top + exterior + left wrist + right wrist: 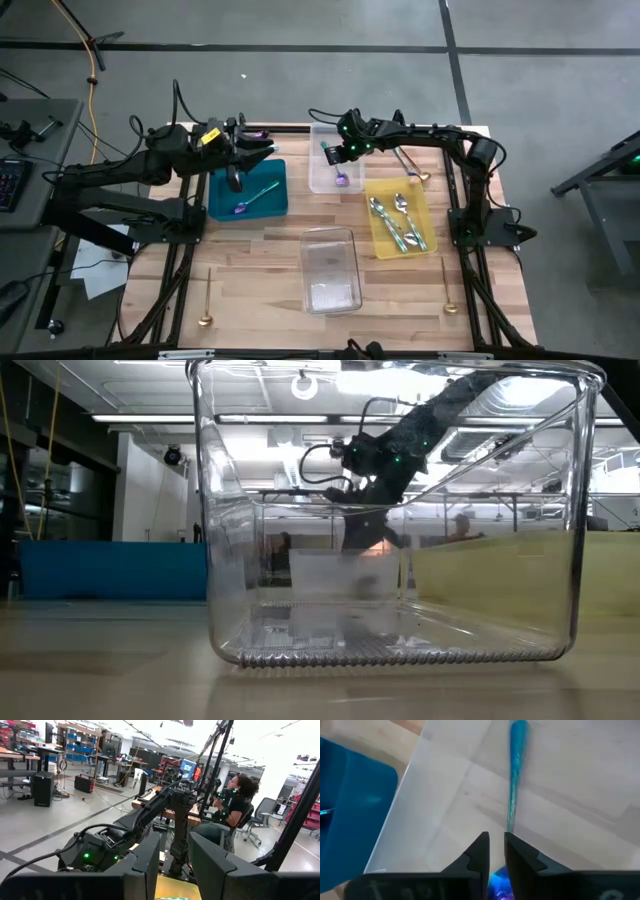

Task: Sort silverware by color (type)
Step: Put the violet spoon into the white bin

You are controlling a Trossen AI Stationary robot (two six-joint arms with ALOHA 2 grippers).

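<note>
Silverware lies sorted across three trays on the wooden table [250,270]. The right gripper [494,851] hovers over the far clear tray [322,175], its fingers [479,852] nearly closed on the thin end of a teal-handled piece [516,775] that points away over the tray's pale floor (the grip itself is loosening, with only a slim gap between the tips). In the high view that same utensil [327,152] shows just under the gripper [342,150], and its purple-blue bowl [341,180] rests in the tray.

The yellow tray [398,215] to the right holds several silver spoons [392,212], while two more pieces [410,165] lie on the bare wood just behind it. The teal tray [222,195] on the left carries an iridescent spoon [255,196]. The left gripper [258,142] hangs above the far edge of that tray, its fingers [150,862] parted with nothing between them. Two gold pieces [205,305] lie near the front corners of the table, one on each side, well apart from a second clear tray [330,268] at the front centre. A seated person [232,807] shows in the room beyond.
</note>
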